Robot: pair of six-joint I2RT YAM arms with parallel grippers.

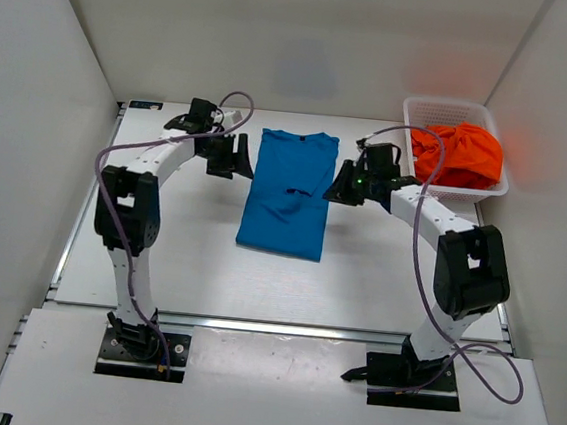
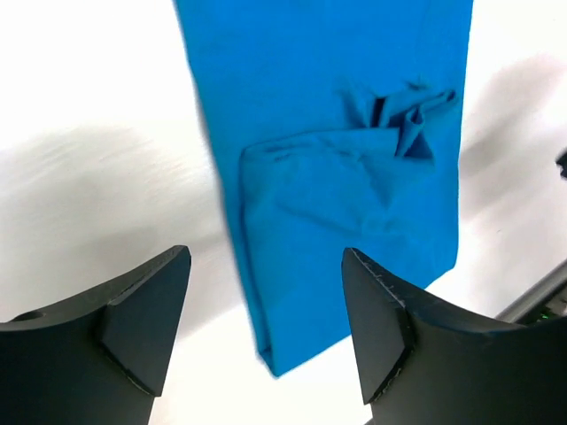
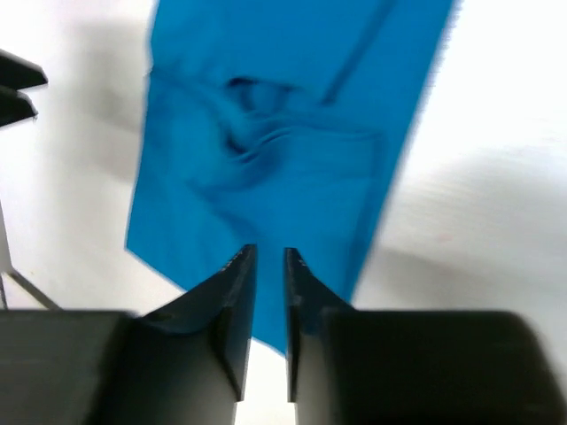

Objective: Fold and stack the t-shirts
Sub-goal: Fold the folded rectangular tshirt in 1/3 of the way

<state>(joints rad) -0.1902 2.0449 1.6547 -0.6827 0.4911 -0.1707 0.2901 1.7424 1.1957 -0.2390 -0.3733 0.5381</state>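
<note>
White walls (image 1: pixel 33 98) close in the white surface (image 1: pixel 159 251) on the left, the right and the far side. The blue t-shirt (image 1: pixel 288 191) lies in the middle of that surface. It is folded into a long narrow strip running away from the arm bases, with a bunched crease near its middle. The left gripper (image 1: pixel 239 156) hangs just beside the strip's left edge and the right gripper (image 1: pixel 340 186) just beside its right edge. From above, neither one covers the cloth.

The wrist views show what the overhead view cannot. In the left wrist view the left gripper (image 2: pixel 266 257) is released. Its fingers (image 2: pixel 146 310) are spread wide with nothing between them. The blue t-shirt (image 2: pixel 345 177) lies flat below them, with a folded-over flap and a small crumpled knot on top. In the right wrist view the right gripper (image 3: pixel 267 252) has only a narrow slit between its fingers (image 3: pixel 232 301). They are parted a little and grasp nothing. The blue t-shirt (image 3: pixel 283 150) beneath them is blurred. Only the overhead view takes in the far right corner.

In that corner a white lattice basket (image 1: pixel 444 109) sits on the surface, beyond the right arm and well apart from the blue strip. The orange t-shirt (image 1: pixel 460 154) is crumpled in a heap inside it.
</note>
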